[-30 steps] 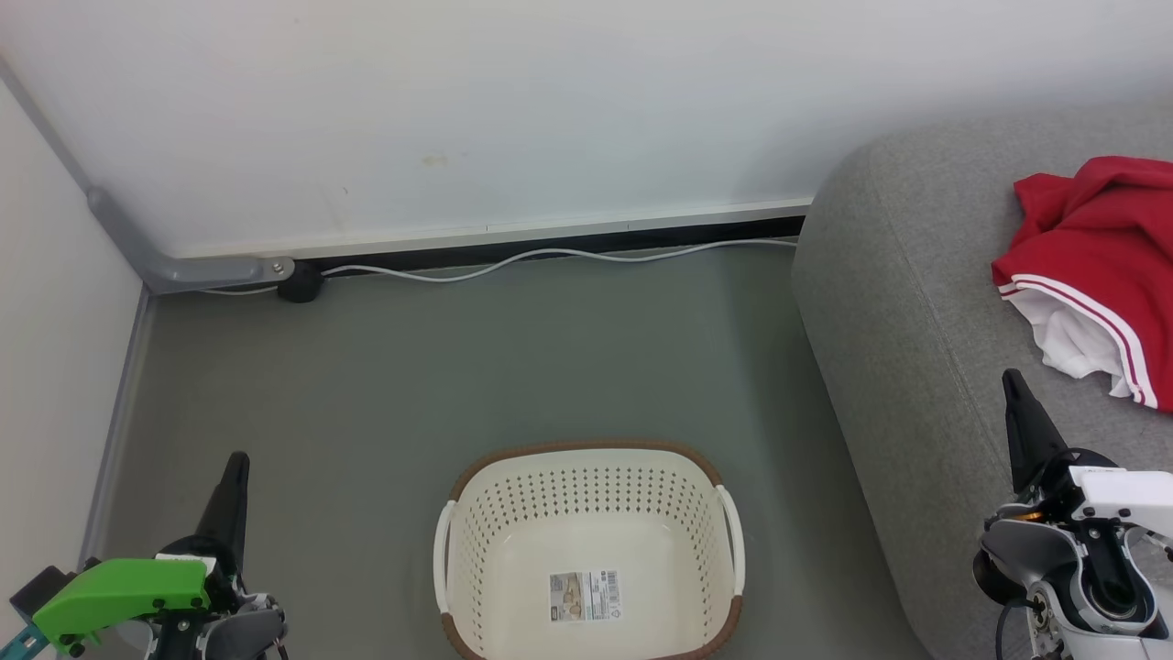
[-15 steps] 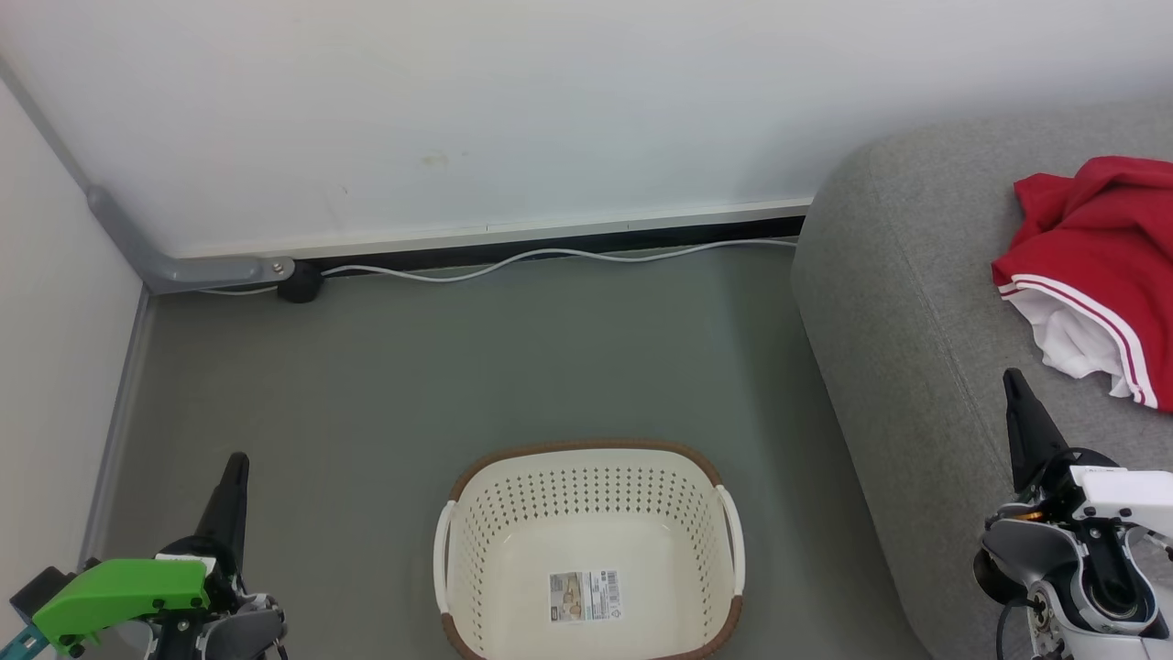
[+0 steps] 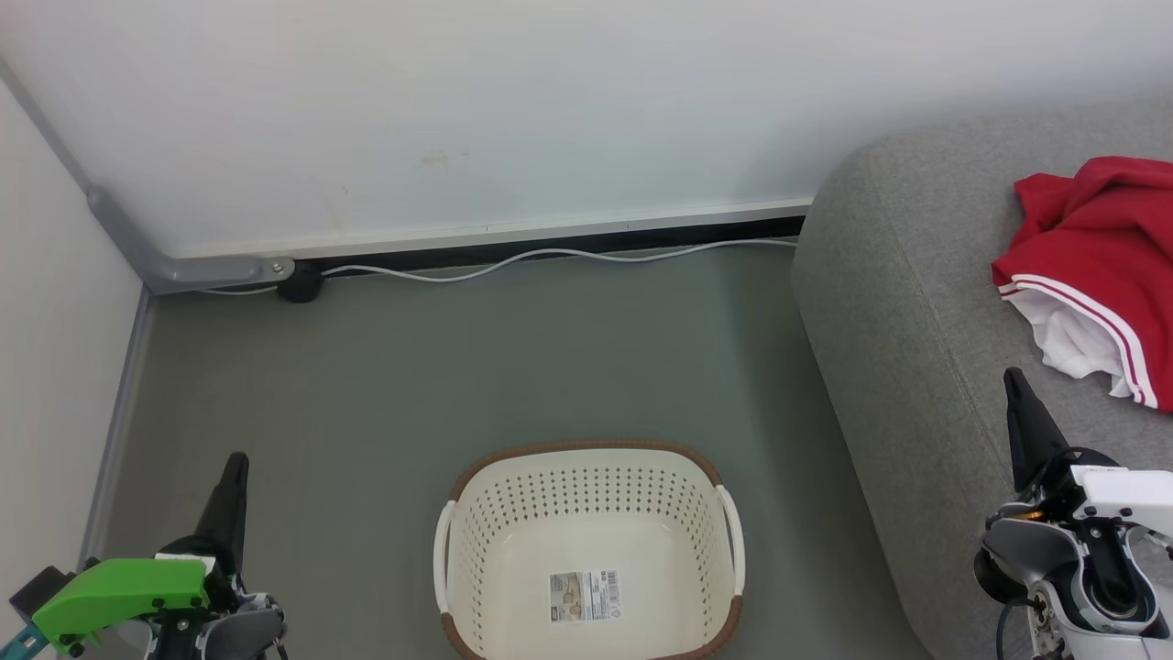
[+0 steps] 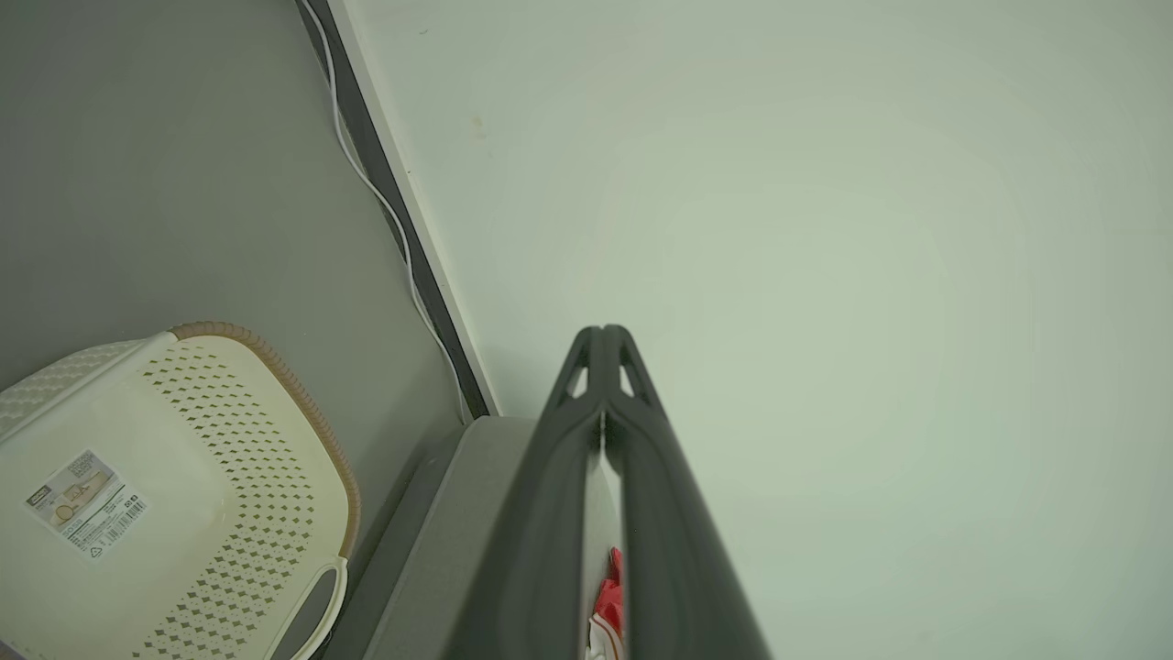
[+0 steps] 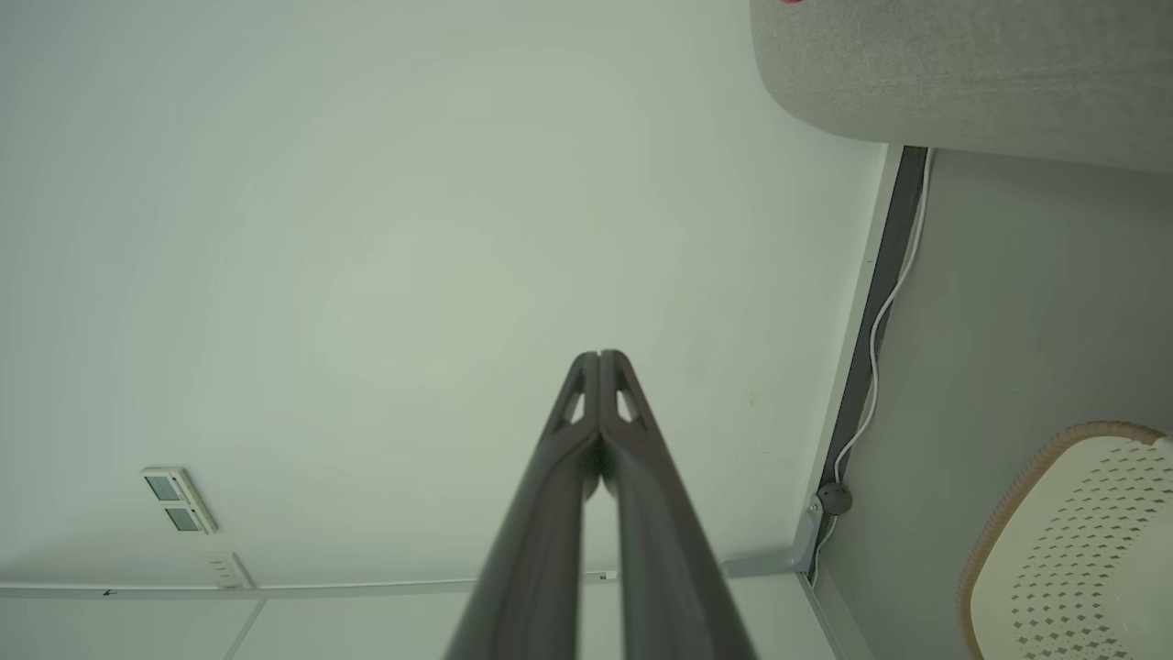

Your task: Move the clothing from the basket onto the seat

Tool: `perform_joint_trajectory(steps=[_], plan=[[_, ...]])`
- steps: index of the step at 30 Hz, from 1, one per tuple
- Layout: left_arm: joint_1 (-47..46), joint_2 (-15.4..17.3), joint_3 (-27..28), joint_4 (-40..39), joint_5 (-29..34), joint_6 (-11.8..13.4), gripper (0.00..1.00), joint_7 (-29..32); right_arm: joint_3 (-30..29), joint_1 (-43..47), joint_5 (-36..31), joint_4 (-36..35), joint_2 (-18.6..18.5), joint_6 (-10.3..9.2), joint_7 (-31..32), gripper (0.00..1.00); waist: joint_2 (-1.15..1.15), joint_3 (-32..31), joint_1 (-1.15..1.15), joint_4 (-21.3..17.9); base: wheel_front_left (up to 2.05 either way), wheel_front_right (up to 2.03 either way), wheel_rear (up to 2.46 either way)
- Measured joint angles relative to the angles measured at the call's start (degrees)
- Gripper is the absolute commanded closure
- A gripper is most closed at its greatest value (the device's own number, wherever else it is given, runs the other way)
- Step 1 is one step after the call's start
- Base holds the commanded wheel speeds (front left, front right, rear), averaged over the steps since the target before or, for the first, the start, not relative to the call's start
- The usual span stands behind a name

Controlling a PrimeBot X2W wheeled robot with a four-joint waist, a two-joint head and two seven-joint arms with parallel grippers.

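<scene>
Head view: the bright red soft garment with white panels and striped trim (image 3: 1095, 266) lies crumpled on the large light grey upholstered sofa (image 3: 907, 348), well apart from the oval cream-white perforated plastic basket with the brown woven-look rim (image 3: 586, 446). The basket stands on the floor holding nothing but its label sticker (image 3: 585, 596). The garment sits ahead and to the right of my right gripper (image 3: 1013, 380), near it but not touching. My left gripper (image 3: 235, 463) is far off on the other side of the basket, so the right arm is the nearer one by a wide margin. The heap's long axis runs roughly away from me, with the white panel and striped hem at the near end and a red fold at the far end; the frame edge cuts off its right side. Both grippers are closed and carry nothing, and each wrist view shows the fingertips pressed together. I judge the transfer not yet done, with a reach still needed.
</scene>
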Motion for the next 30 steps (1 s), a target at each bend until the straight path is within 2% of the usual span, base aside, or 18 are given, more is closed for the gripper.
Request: perform_joint_trajectory(steps=[30], plan=[[-0.09,-0.03,0.10,0.13,0.00,-0.43,1.00,0.44,-0.11,-0.02,0.00,-0.12,0.05,0.46,0.25,1.00,0.00,0.00,0.00,0.00,0.00,0.00,0.00]])
